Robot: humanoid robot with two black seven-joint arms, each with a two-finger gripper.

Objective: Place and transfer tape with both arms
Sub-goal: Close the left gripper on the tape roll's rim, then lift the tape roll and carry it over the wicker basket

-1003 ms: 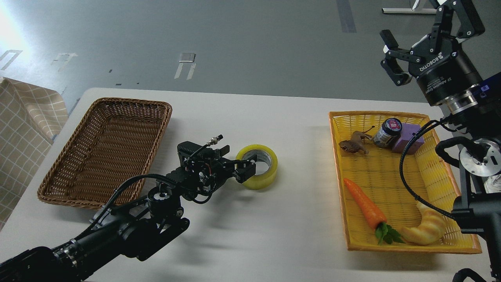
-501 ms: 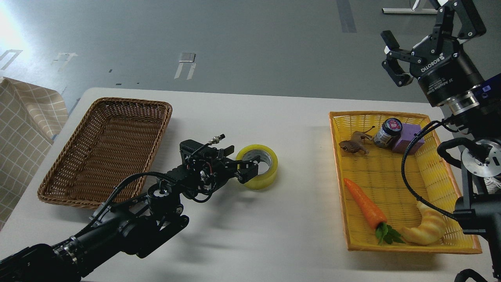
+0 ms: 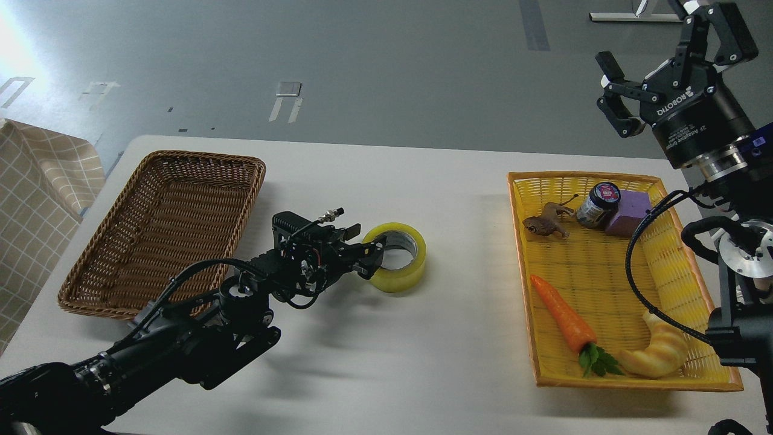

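Note:
The tape (image 3: 406,273), a yellow translucent roll with a grey core, lies flat on the white table (image 3: 386,362) near its middle. My left gripper (image 3: 369,260) reaches it from the left. One finger sits inside the core and the other outside, closed on the roll's near-left wall. My right gripper (image 3: 655,39) is raised high at the top right, above the yellow tray's far end. It is open and empty.
A brown wicker basket (image 3: 90,284) stands at the left. A yellow tray (image 3: 519,241) at the right holds a toy carrot (image 3: 561,315), a croissant toy (image 3: 661,350), a small jar (image 3: 598,204), a purple block (image 3: 629,212) and a brown animal figure (image 3: 543,223).
My left gripper has closed on the tape's wall and drawn slightly left, and the roll has shifted a little with it. My right gripper has drifted slightly right.

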